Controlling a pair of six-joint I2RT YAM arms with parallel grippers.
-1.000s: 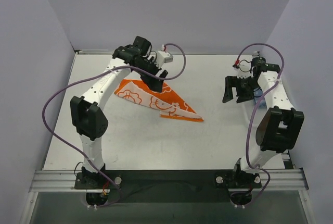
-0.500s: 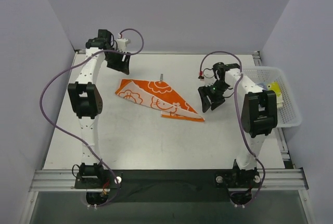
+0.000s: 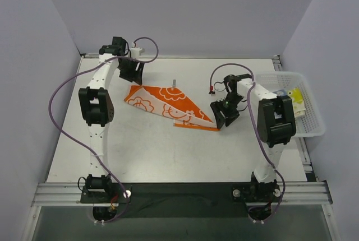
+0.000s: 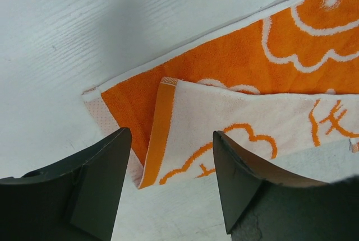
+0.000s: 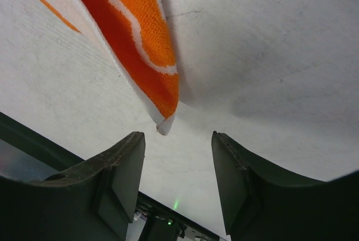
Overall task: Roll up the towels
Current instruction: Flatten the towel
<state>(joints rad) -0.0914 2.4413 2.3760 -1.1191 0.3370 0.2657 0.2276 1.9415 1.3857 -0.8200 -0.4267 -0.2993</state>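
Note:
An orange towel (image 3: 168,105) with white flower outlines lies folded into a long wedge on the table, its point toward the right. My left gripper (image 3: 132,72) hovers open just behind its wide left end. In the left wrist view that end (image 4: 235,78) shows a pale underside folded over the orange, and my left gripper (image 4: 171,179) holds nothing. My right gripper (image 3: 224,115) stands open at the towel's pointed right tip. In the right wrist view the tip (image 5: 164,122) hangs just ahead of my right gripper (image 5: 178,174), not between the fingers.
A white mesh basket (image 3: 314,131) stands at the right table edge, with a yellow towel (image 3: 295,95) and a bit of light blue cloth (image 3: 279,91) in it. A small grey metal peg (image 3: 174,82) stands just behind the orange towel. Purple cables loop off both arms.
The left arm swung off the towel's top to behind its left end. The right arm came from the basket to the towel's right tip. Both sets of jaws narrowed somewhat.

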